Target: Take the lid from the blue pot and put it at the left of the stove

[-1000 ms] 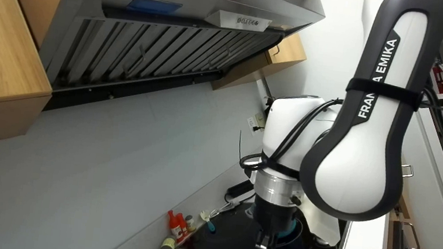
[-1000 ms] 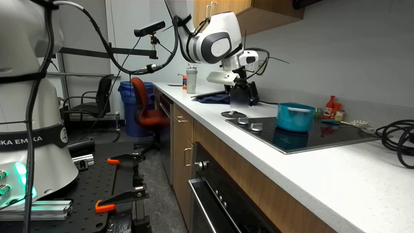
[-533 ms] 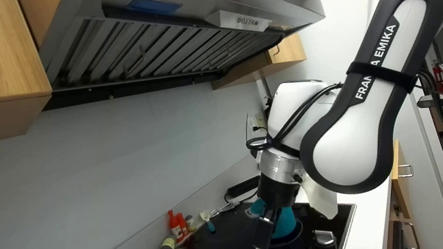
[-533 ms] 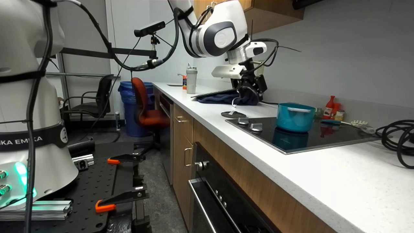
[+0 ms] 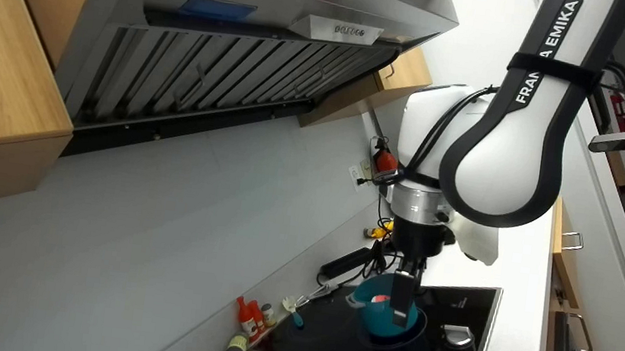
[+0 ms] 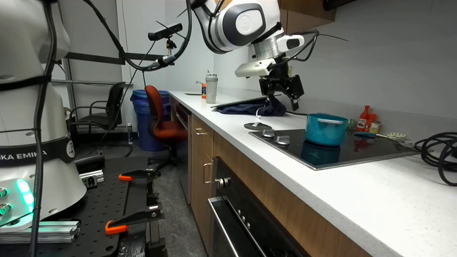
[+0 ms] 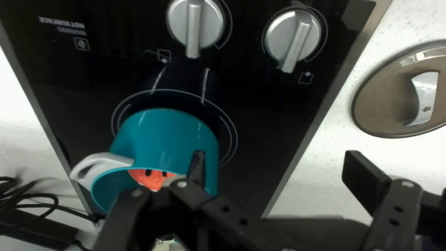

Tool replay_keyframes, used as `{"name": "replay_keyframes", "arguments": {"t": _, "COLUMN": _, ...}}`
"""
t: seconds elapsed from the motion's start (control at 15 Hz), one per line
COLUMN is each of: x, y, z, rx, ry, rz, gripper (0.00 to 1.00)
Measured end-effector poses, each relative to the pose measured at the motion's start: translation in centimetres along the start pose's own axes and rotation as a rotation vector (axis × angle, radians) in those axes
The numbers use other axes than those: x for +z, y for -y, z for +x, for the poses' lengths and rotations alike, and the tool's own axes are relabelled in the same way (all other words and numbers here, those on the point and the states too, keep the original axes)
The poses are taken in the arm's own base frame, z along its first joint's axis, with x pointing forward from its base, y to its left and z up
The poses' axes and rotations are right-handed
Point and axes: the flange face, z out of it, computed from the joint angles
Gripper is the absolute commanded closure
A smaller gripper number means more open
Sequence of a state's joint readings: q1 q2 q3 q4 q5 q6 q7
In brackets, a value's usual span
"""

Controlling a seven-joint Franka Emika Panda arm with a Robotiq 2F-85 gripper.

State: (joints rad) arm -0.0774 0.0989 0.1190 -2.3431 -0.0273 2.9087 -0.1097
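The lid (image 6: 257, 126), a flat dark disc with a pale handle, lies on the white counter beside the stove. It also shows in the wrist view (image 7: 386, 101) and is hidden in an exterior view. The teal-blue pot (image 6: 326, 129) stands uncovered on the black stove (image 6: 360, 157). In the wrist view, the pot (image 7: 167, 139) has an orange-red thing (image 7: 153, 178) inside. My gripper (image 6: 280, 95) is open and empty, in the air above the counter at the stove's edge. In the wrist view its fingers (image 7: 275, 157) are wide apart, touching neither lid nor pot.
Silvery knobs (image 6: 282, 140) line the stove's front. Red bottles (image 6: 363, 119) and utensils (image 6: 389, 135) are at the back wall. Dark cloth (image 6: 246, 107) lies behind the lid. Black cables (image 6: 441, 153) lie past the stove. A range hood (image 5: 243, 59) hangs above.
My gripper has risen and shifted towards the pot's side, away from above the lid. More of the pot shows in an exterior view. Lid and pot have not moved.
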Motion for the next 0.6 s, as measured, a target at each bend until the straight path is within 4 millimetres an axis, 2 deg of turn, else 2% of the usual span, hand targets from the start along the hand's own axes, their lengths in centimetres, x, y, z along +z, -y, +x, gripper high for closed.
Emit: {"name": "replay_keyframes", "arguments": {"t": 0.6, "x": -3.8, "y": -2.7, "z": -2.5, "rx": 0.050, "ry": 0.104, "rz": -0.029, "gripper": 0.00}}
